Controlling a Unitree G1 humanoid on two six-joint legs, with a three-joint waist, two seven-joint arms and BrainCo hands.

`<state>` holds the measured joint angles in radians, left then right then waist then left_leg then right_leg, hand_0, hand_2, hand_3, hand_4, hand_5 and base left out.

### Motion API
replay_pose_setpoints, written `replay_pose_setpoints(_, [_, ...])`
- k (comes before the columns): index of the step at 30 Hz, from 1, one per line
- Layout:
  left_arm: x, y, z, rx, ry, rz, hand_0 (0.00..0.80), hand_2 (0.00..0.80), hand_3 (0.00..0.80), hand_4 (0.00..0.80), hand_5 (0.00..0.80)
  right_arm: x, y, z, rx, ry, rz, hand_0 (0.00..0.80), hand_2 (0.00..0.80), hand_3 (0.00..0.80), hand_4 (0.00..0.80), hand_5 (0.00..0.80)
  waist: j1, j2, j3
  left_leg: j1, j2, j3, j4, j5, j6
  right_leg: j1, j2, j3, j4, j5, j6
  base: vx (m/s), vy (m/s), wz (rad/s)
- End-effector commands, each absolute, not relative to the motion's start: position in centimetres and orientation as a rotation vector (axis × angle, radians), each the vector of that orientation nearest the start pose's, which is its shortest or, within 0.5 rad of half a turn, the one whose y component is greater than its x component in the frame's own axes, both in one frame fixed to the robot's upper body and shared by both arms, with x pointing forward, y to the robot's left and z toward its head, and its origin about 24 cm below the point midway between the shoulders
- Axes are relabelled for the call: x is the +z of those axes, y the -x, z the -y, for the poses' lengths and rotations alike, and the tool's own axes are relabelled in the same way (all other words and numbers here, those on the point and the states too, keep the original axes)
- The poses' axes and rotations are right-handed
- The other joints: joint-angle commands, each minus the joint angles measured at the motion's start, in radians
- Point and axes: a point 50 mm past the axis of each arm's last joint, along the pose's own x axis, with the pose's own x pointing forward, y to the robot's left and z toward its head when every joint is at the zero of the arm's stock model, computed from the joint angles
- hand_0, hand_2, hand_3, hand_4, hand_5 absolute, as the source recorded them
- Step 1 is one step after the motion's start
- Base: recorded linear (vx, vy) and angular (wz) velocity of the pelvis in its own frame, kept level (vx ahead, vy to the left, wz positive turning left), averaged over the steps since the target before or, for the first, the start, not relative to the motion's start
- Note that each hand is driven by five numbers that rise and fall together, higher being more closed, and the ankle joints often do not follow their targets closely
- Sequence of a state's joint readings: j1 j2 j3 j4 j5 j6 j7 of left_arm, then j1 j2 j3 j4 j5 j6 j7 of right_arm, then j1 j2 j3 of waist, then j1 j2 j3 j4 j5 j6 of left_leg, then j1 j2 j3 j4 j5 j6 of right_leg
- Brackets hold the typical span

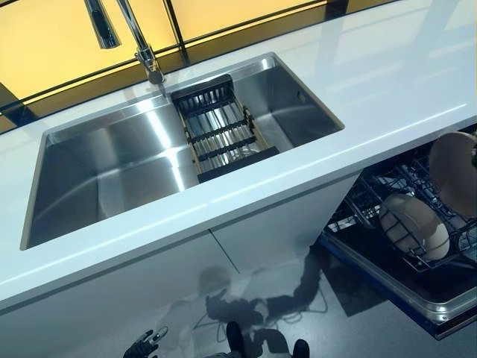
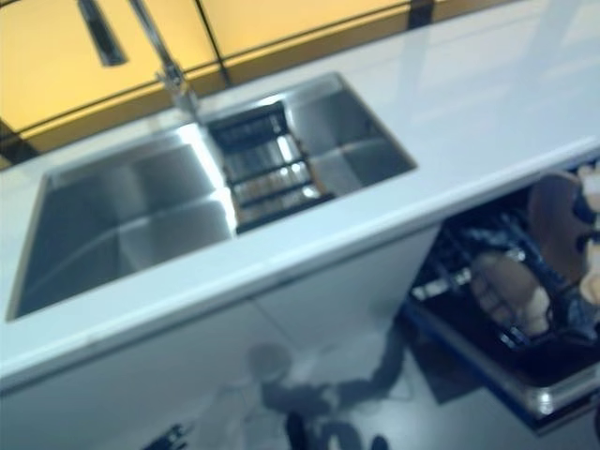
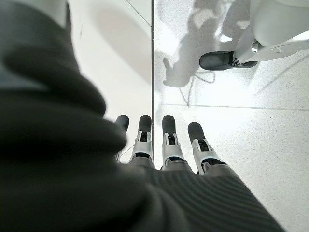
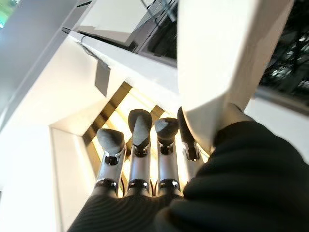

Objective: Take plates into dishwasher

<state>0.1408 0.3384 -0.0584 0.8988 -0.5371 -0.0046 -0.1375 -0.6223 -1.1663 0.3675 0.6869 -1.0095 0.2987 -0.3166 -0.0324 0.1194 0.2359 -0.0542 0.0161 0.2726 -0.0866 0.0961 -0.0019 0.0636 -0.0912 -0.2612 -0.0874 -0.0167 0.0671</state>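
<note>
Plates are partly loaded: one plate (image 1: 414,226) already lies in the dishwasher rack (image 1: 440,261), and I judge the sink (image 1: 112,160) holds none. My right hand (image 4: 145,145) grips a second plate (image 1: 453,171) over the rack; my left hand (image 3: 166,145) hangs relaxed, holding nothing.

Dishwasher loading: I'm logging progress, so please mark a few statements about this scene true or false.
1. A plate rests in the dishwasher rack. True.
2. The left hand holds a plate. False: it hangs empty near the floor, fingers straight.
3. The sink is full of plates. False: it holds only a dark slatted basket.
4. The right hand holds a second plate over the rack. True.
</note>
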Motion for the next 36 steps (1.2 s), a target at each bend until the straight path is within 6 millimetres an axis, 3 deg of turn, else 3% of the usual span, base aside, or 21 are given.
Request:
replay_pose_setpoints(1, [-12.8,-11.8,-26.8,0.248,0.196,-0.907,0.0,0.0,0.0,0.0,0.0,25.0,-29.8,39.2,-0.754,2.396,-0.099,0.8,0.8,0.8,0.8,0.8,0.057,-0.023,-0.006,0.091,-0.049,0.006,-0.001,-0.199,0.046,-0.075,0.02,-0.02,0.0,0.009,0.051,0.0,0.0,0.0])
replay_pose_setpoints(19, [-12.6,-12.6,-26.5,0.245,0.203,-0.88,0.0,0.0,0.0,0.0,0.0,20.2,-30.7,39.6,-0.576,2.398,-0.224,0.8,0.8,0.8,0.8,0.8,0.067,0.012,0.015,0.078,-0.054,0.005,-0.001,-0.19,0.047,-0.089,0.008,-0.03,0.0,0.016,0.051,0.0,0.0,0.0])
replay_pose_setpoints(36, [-12.5,-12.8,-26.6,0.242,0.209,-0.868,0.0,0.0,0.0,0.0,0.0,16.7,-30.3,40.6,-0.516,2.133,-0.449,0.8,0.8,0.8,0.8,0.8,0.072,0.028,0.032,0.076,-0.055,0.006,-0.001,-0.181,0.042,-0.092,0.003,-0.04,0.0,0.022,0.049,0.0,0.0,0.0])
